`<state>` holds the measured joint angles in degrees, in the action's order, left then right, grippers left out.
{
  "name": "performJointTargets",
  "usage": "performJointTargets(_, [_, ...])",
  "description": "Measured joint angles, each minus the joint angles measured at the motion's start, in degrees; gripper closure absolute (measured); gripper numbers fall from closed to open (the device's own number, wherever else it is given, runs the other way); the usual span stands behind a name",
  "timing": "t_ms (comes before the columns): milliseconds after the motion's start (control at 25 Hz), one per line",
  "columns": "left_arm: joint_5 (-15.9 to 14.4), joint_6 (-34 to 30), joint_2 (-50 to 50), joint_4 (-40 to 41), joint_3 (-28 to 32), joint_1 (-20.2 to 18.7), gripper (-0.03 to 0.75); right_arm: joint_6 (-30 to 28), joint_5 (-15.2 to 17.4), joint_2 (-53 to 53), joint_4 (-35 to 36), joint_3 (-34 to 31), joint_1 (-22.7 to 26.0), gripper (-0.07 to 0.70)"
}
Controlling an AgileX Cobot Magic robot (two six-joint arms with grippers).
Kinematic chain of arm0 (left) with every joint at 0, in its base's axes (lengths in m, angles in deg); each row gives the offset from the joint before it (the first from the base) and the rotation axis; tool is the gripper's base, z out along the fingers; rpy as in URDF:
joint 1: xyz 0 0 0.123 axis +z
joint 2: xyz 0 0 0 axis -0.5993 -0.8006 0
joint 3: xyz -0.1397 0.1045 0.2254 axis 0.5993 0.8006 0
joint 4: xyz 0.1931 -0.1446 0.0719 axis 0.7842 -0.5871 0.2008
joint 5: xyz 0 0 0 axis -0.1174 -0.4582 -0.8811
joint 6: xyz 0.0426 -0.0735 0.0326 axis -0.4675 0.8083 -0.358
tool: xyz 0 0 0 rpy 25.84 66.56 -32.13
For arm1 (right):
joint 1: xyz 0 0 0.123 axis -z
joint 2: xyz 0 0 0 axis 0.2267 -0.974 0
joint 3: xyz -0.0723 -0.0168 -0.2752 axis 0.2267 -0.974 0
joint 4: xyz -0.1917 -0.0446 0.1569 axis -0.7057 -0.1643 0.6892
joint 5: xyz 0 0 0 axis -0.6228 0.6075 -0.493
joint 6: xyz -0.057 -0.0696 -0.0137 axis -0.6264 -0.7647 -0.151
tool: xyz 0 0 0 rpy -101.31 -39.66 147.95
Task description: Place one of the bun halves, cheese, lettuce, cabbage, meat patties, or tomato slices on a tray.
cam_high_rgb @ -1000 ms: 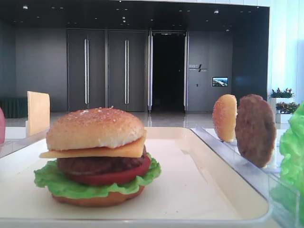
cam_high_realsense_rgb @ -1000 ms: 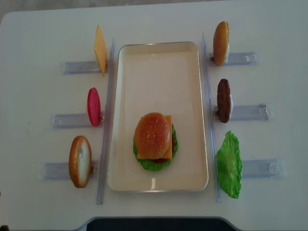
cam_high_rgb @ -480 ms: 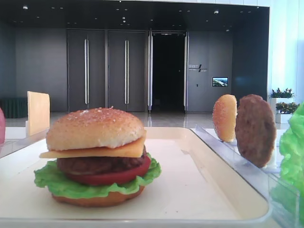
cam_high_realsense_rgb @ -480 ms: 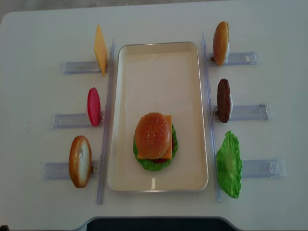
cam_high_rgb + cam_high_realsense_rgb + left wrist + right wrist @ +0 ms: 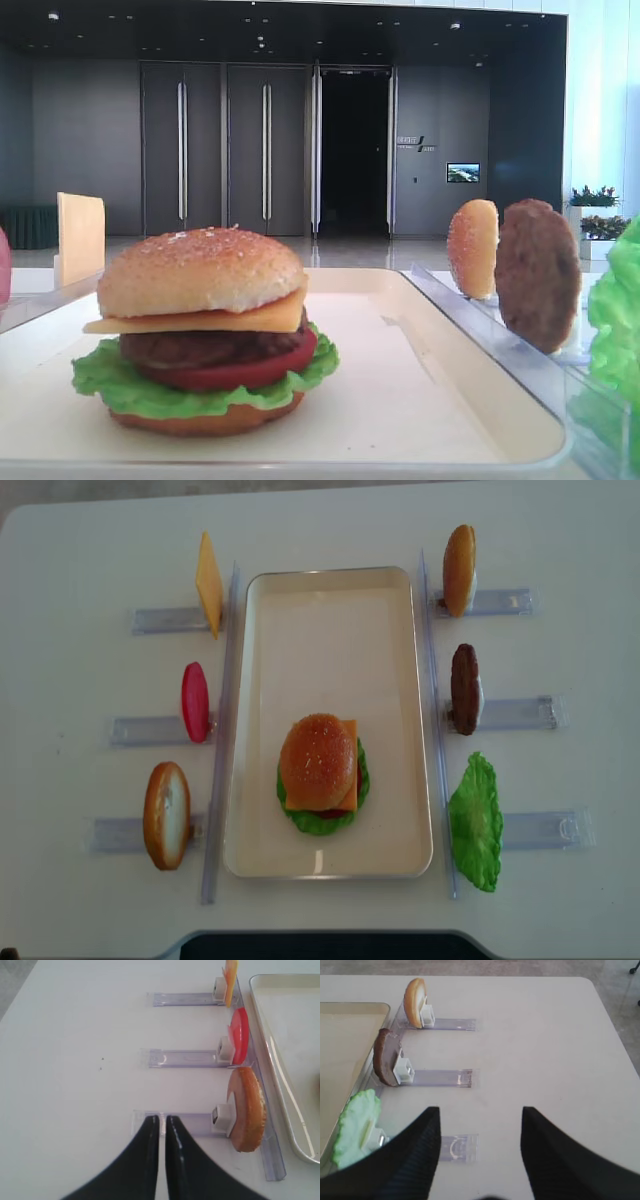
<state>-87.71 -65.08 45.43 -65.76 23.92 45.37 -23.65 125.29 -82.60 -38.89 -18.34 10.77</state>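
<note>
Left wrist view: left gripper point(image 5: 162, 1127) closed, empty, raised over table; right gripper point(image 5: 480, 1125) open, empty.

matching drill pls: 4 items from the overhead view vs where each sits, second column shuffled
1. cheese slice
2. patty
3. lettuce leaf
4. burger

A. on the tray
B. left of tray, far rack
C. right of tray, near rack
D. right of tray, middle rack

Pairs: 1-B, 2-D, 3-C, 4-A
</note>
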Motion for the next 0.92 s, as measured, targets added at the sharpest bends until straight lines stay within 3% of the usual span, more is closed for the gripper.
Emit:
performJointTargets(320, [0.0, 0.0, 0.0, 0.0, 0.0, 0.0, 0.685, -0.11, 1.95, 0.36, -0.5, -1.89, 0.0, 0.252])
performJointTargets(920, [0.0, 0.0, 0.0, 0.0, 0.0, 0.0, 0.685, -0.11, 2.07, 0.36, -0.86, -1.9, 0.0, 0.252])
